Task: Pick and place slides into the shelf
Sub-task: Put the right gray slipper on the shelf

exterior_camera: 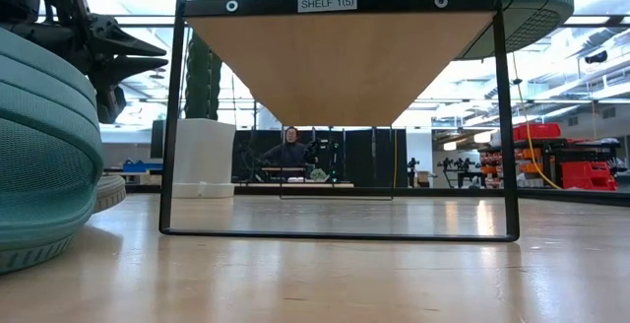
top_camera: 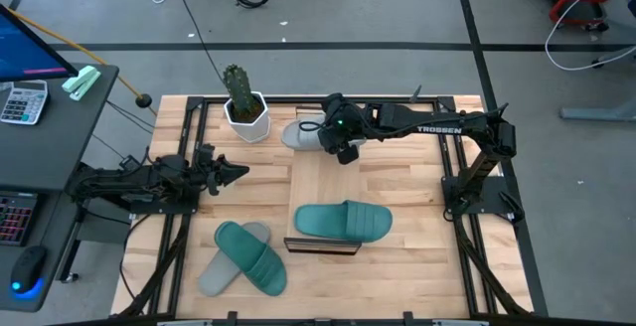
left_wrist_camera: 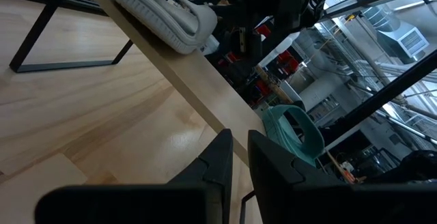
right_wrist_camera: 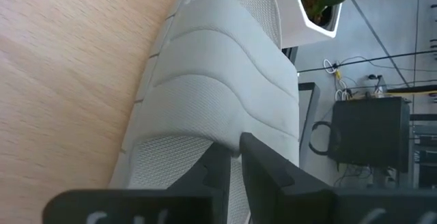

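Slatted wooden worktop: light-wood shelf carries a teal-green slide. Right pincer, fingers seen together only in its wrist view, rests at a light grey slide. Left pincer is held closed, empty.

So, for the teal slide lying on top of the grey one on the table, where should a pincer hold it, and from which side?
Probably by the wide strap of the teal slide, from above: the strap arches over the sole, so one finger could go under it. It lies flat, sole down, across the grey slide, near the left pincer.
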